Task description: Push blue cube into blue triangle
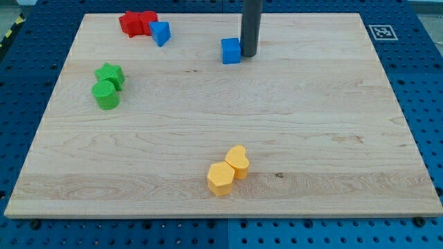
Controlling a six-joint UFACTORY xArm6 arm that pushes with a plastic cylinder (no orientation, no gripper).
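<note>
A pale wooden board [277, 138] is seen lying on a blue perforated surface [422, 104], with a black-and-white marker [382, 32] at the board's upper right corner. The dark rod is seen coming down from the top edge of the frame near the centre, and my tip [248, 54] is placed against the right side of the blue cube [231, 50], touching it or just beside it; which of the two cannot be told. No jaws are carried by the rod, so nothing is clamped.

The blue cube is found in the upper middle of the frame. The blue triangle [160, 32] is located to its left and a little higher, well apart from it, in the upper left of the frame. Two red blocks [137, 22], whose shapes cannot be made out, are pressed together just left of the blue triangle and appear to touch it.

At the left of the frame, a green star-shaped block [111, 73] and a green cylinder [106, 95] are set touching. In the lower middle, a yellow hexagon [221, 178] and a yellow heart-like block [237, 162] are set touching.
</note>
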